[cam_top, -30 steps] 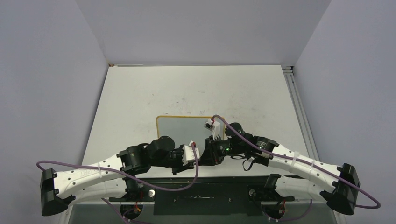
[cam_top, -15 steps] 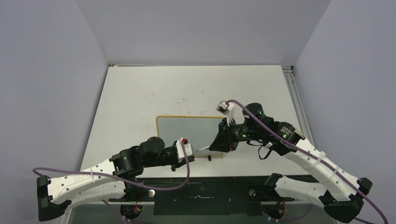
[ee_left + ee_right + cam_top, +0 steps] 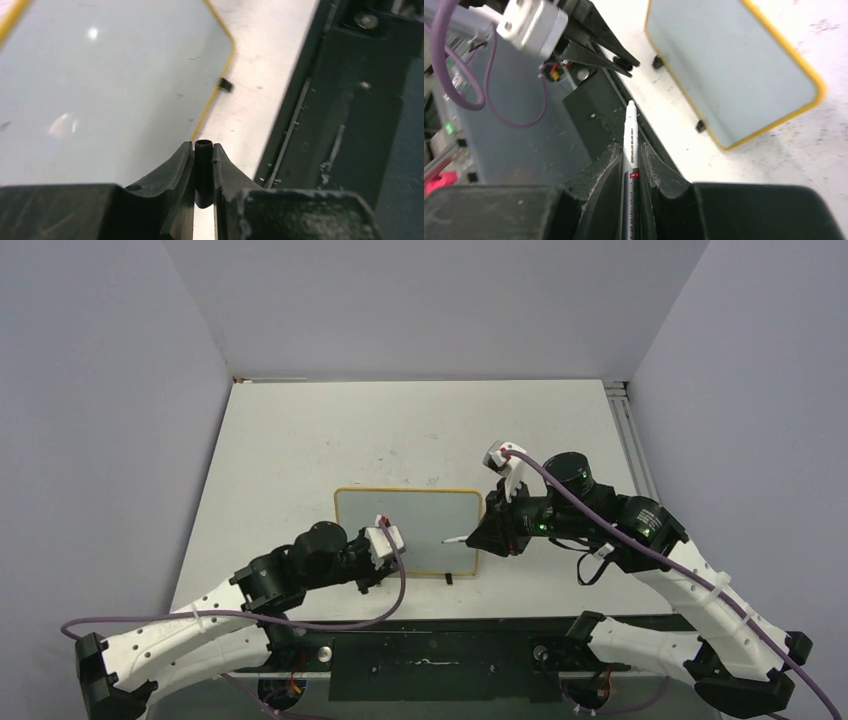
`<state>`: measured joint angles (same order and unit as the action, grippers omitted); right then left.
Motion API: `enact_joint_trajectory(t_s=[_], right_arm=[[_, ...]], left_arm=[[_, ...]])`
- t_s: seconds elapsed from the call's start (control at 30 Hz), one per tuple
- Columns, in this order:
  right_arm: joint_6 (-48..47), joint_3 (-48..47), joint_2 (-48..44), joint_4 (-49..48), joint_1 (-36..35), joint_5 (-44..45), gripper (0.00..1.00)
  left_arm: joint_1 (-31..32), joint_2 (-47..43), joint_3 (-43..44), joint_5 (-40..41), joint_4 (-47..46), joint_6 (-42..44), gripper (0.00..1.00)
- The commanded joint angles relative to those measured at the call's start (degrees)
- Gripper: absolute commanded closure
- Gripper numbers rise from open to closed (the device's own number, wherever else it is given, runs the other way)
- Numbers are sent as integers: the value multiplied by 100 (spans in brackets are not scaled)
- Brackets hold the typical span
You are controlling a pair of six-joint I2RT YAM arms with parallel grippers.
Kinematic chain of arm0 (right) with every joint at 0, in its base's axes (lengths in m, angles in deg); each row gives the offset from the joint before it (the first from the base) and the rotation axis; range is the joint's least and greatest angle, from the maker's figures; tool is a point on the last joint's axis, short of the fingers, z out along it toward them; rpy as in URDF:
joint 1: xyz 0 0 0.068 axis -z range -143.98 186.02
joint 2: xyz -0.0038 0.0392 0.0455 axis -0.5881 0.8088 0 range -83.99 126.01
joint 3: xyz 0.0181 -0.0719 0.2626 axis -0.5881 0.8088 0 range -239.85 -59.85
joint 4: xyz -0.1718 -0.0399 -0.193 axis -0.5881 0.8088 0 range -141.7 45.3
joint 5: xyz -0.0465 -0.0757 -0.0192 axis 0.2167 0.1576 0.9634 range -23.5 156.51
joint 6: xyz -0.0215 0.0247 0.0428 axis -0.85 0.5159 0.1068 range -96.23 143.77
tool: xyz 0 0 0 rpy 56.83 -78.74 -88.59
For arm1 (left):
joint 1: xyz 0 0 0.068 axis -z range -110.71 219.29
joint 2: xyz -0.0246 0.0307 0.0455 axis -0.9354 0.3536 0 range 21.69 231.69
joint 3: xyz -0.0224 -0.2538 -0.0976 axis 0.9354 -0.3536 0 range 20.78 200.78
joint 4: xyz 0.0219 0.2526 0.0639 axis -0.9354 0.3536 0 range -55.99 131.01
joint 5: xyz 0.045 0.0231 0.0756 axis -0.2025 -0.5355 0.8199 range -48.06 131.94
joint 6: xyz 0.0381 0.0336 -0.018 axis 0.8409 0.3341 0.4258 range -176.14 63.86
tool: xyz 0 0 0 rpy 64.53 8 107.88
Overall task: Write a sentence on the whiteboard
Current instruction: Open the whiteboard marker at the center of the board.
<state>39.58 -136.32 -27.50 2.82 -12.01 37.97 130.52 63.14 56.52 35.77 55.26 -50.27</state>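
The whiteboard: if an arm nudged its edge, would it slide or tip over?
Probably tips rather than slides: the whiteboard stands propped up on the table. It looks thin and stiff, so likely light. Its small black feet may snag slightly.

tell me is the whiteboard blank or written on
Blank: the whiteboard surface shows no writing in any view, only glare spots and faint specks.

whiteboard [image 3: 420,515] | small rectangle, rounded yellow frame, pale grey-white glossy face | standing propped up, face toward near side, long sides across | two black feet [image 3: 700,126] on near long edge | on table [image 3: 300,440], mid-width, close to table's near edge
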Motion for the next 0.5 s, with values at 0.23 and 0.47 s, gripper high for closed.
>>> enact_joint_trajectory(t_s=[0.23,0.47], right_arm=[[329,847,-688,-3217,-4,2800,95],[148,655,-211,-3461,9,4327,95]], left_arm=[[-2330,510,2110,-312,-213,-1151,100],[-4467,1248,2688,-142,500,-1872,100]])
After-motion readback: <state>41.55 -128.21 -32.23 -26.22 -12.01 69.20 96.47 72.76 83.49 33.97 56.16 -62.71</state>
